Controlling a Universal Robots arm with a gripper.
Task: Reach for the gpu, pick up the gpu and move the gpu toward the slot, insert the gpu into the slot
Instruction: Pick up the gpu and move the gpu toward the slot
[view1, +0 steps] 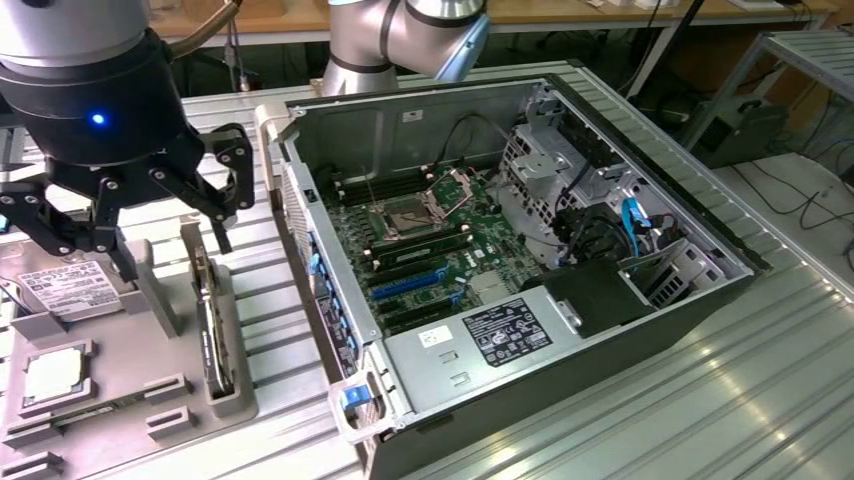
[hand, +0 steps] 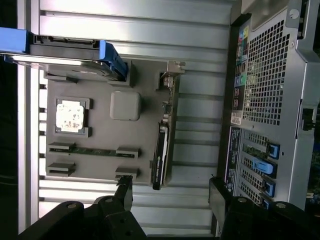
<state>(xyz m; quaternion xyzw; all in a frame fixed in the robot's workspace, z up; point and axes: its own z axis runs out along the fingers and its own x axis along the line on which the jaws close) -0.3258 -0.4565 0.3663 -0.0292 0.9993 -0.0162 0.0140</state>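
Black-fingered gripper (view1: 174, 250) hangs wide open and empty, thin dark green-brown gpu card (hand: 161, 150) with silver bracket standing on edge in grey fixture tray (view1: 134, 340) just beneath fingertips; probably light, stiff, fragile, so pinch flat faces near top edge.

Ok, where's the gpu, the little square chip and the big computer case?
gpu (hand: 161, 150): wrist view, middle of its dark edge.
square chip (hand: 70, 116): wrist view, middle of its silver top.
computer case (view1: 390, 135): exterior view, bare grey inner wall.
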